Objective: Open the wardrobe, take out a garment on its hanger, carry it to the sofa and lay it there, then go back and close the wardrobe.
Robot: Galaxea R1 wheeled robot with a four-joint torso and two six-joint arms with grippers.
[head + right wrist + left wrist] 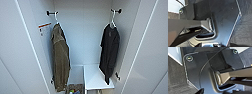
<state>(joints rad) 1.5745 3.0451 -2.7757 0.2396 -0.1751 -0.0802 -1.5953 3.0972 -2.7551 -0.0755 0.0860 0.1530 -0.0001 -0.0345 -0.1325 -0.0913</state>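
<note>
The wardrobe (83,37) stands open in front of me in the head view, its two white doors (15,50) swung wide to either side. On the right inside wall the black garment (110,52) hangs full length on its thin white hanger (113,21). The hanger's hook rests over a black hook (117,11) near the top of the wardrobe. The garment's lower edge reaches down beside a white shelf (96,77).
An olive-brown jacket (60,60) hangs on another white hanger from the left inside wall, with an orange-edged label (44,26) beside it. A basket (75,88) of coloured items sits at the wardrobe's bottom. Both wrist views look past the robot's dark plate (205,72) onto grey carpet (244,28).
</note>
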